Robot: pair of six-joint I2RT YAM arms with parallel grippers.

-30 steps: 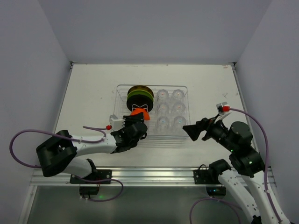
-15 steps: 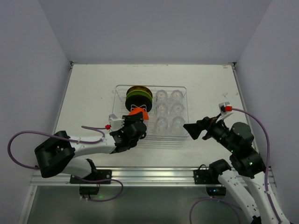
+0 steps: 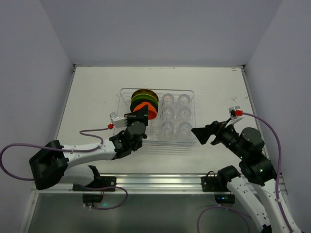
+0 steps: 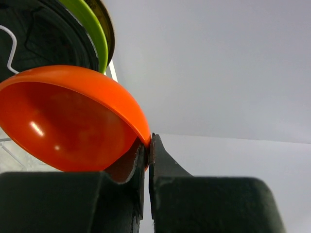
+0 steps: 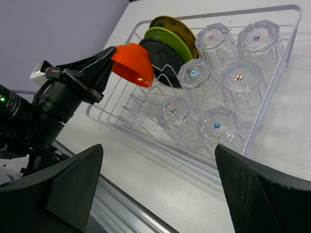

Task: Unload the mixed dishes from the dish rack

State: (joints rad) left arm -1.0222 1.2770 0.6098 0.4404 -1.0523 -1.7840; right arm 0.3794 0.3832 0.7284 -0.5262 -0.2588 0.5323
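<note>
My left gripper (image 3: 144, 110) is shut on the rim of the small orange bowl (image 3: 151, 111) and holds it above the left part of the clear dish rack (image 3: 195, 109). In the left wrist view the pinched bowl (image 4: 68, 116) hangs in front of the black plate (image 4: 43, 34) and the lime-green plate (image 4: 90, 29). Black (image 5: 163, 60), lime-green (image 5: 170, 41) and olive (image 5: 172, 26) plates stand upright in the rack. Several clear glass cups (image 5: 238, 80) stand upside down in its right half. My right gripper (image 5: 158, 194) is open and empty, in front of the rack's near right corner.
The rack stands in the middle of a white table (image 3: 92, 97). White walls close the table at the back and both sides. A metal rail (image 3: 155, 182) runs along the near edge by the arm bases.
My left gripper has lifted the orange bowl up and out of the rack's slots and tipped it. The right arm has barely moved.
</note>
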